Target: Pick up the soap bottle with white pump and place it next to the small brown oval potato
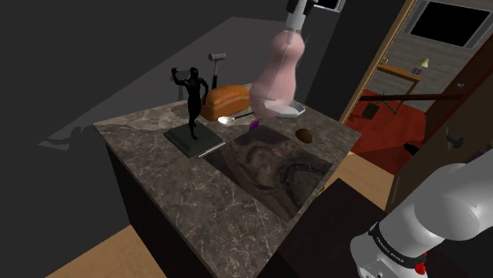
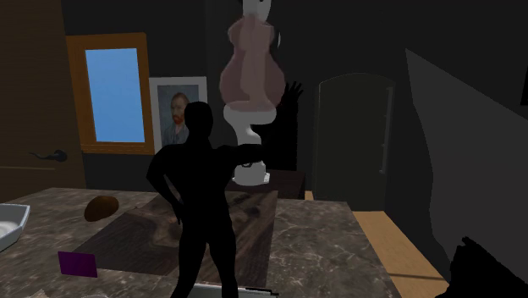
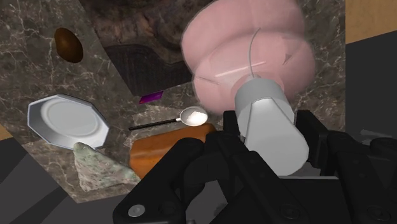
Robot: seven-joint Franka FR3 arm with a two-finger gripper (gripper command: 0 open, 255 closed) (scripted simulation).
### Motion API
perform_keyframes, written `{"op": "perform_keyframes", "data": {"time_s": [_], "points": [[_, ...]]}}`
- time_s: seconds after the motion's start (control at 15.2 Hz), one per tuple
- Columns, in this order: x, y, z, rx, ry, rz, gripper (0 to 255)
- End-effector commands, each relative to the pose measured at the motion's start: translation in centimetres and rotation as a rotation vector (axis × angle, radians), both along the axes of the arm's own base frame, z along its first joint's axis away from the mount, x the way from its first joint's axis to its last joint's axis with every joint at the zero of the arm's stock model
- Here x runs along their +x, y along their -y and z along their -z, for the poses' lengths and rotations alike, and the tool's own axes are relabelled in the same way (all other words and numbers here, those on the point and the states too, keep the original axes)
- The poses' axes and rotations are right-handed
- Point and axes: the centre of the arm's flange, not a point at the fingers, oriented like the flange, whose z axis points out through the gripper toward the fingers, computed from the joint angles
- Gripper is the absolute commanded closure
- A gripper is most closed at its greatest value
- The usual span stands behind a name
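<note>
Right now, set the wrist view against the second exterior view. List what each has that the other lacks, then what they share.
Wrist view, not the other: a spoon and an orange-brown loaf. Second exterior view, not the wrist: a black figurine, a framed portrait and a blue window. Both: the pink soap bottle off the counter, clasped at its white pump by the claw in the wrist view; the brown potato; a purple item; the white plate.

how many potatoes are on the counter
1: the brown potato lies on the marble counter, right of the white plate in the shoulder view. The black statue may hide others.
</note>
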Motion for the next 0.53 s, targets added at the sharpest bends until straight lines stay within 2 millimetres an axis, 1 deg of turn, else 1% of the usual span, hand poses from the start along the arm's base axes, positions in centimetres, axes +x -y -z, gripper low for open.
{"op": "perform_keyframes", "data": {"time_s": [0.0,0.46], "points": [[0.4,2.6,1.0,0.001,0.002,-0.001,255],[1.7,11.3,3.8,0.001,0.002,-0.001,255]]}}
